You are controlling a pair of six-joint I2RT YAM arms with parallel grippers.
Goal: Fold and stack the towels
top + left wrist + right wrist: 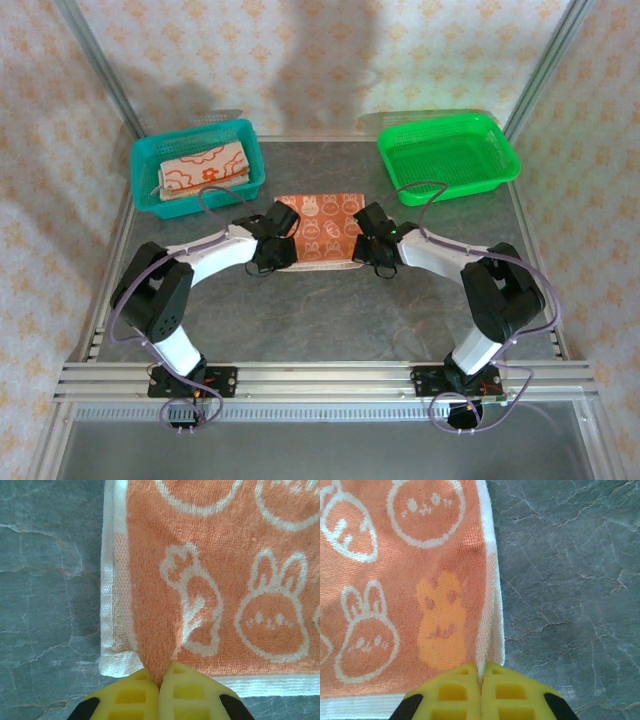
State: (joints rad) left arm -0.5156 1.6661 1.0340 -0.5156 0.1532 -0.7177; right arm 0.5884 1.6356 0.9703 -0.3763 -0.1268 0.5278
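Left gripper (161,677): bare table (50,605) free to its left; teal basket (145,185) blocks ahead-left. Right gripper (481,672): table free to its right; green basket (460,190) blocks ahead-right. Orange towel (320,230) fills gap between.

Orange towel (225,580) runs off-frame (top, right).

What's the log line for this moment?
left claw: shut on orange towel, by left corner | right claw: shut on its right corner | folded towel: in teal basket
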